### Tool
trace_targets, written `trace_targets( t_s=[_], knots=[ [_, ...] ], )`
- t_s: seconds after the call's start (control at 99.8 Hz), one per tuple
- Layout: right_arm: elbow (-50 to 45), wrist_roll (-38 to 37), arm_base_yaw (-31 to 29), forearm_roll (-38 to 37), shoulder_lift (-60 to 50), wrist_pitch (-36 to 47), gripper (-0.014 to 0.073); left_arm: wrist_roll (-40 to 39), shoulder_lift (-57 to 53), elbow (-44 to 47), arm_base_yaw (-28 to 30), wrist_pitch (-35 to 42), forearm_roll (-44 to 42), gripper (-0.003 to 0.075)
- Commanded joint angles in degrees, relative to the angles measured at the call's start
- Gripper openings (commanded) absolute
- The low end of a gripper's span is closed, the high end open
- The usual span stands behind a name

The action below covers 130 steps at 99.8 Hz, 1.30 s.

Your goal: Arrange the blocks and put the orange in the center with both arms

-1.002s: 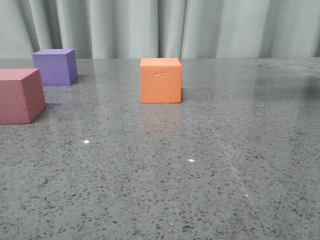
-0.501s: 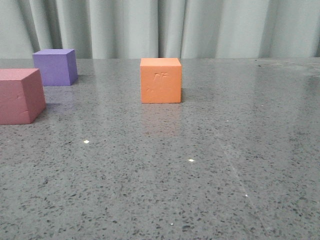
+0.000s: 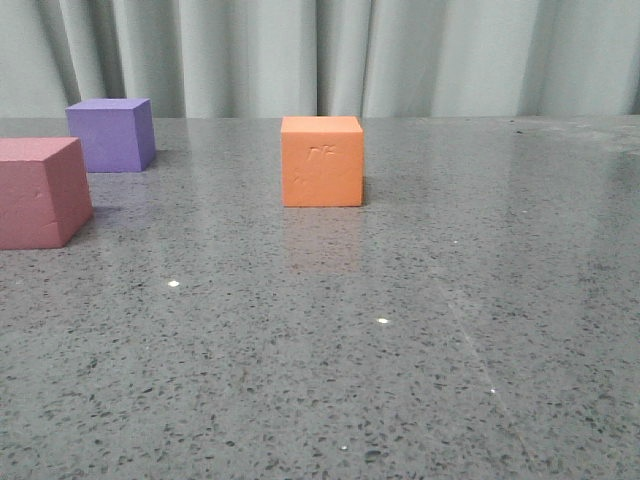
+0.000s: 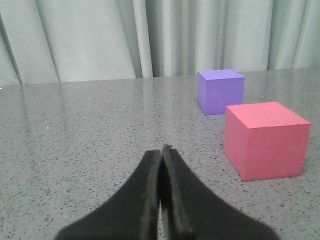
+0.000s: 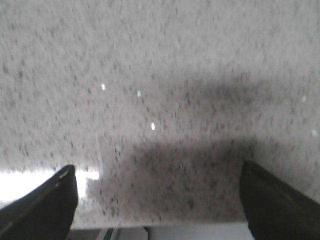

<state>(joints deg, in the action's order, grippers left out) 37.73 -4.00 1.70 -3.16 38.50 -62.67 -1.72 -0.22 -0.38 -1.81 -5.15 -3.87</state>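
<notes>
At the far left edge of the front view the pink-red cube (image 3: 40, 192) is sitting on the speckled grey worktop (image 3: 400, 340), with the purple cube (image 3: 111, 134) lying just behind it, toward the upper right. The orange cube (image 3: 322, 160) is standing alone near the centre of the frame, well apart from both.

In the left wrist view, the left pincer (image 4: 162, 150) is showing at bottom centre with its fingers pressed together, gripping nothing; the pink-red and purple cubes are sitting to its upper right, apart from it.

In the blurred right wrist view, the right pincer (image 5: 159, 200) is hanging spread wide over bare worktop, holding nothing.
</notes>
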Motion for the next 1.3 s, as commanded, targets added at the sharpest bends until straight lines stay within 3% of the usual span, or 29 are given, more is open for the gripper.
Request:
trace_targets(
  t_s=[0.0,0.281,0.631,0.772,1.082,1.293],
  knots=[
    [0.1,0.6,0.0,-0.1,-2.8,0.9,0.0645,-0.3,-1.9,3.3,-0.4,4.4,0.0,-0.0019],
    [-0.4,0.6,0.0,-0.5,-10.4,0.2,0.0645,-0.3,-1.9,3.3,-0.4,4.4,0.0,-0.0019],
    [-0.4,0.6,0.0,-0.4,-10.7,-1.5,0.0614,-0.3,-1.9,3.3,-0.4,4.4,0.0,-0.0019],
    [-0.4,0.6,0.0,-0.4,-10.7,-1.5,0.0451,-0.3,-1.9,3.3,-0.4,4.4,0.0,-0.0019],
    [-0.4,0.6,0.0,-0.4,-10.7,-2.2,-0.0068,-0.3,-1.9,3.3,-0.4,4.4,0.0,-0.0019],
    [-0.4,0.6,0.0,-0.4,-10.7,-2.2,-0.0067,-0.3,-1.9,3.3,-0.4,4.4,0.0,-0.0019]
  ],
)
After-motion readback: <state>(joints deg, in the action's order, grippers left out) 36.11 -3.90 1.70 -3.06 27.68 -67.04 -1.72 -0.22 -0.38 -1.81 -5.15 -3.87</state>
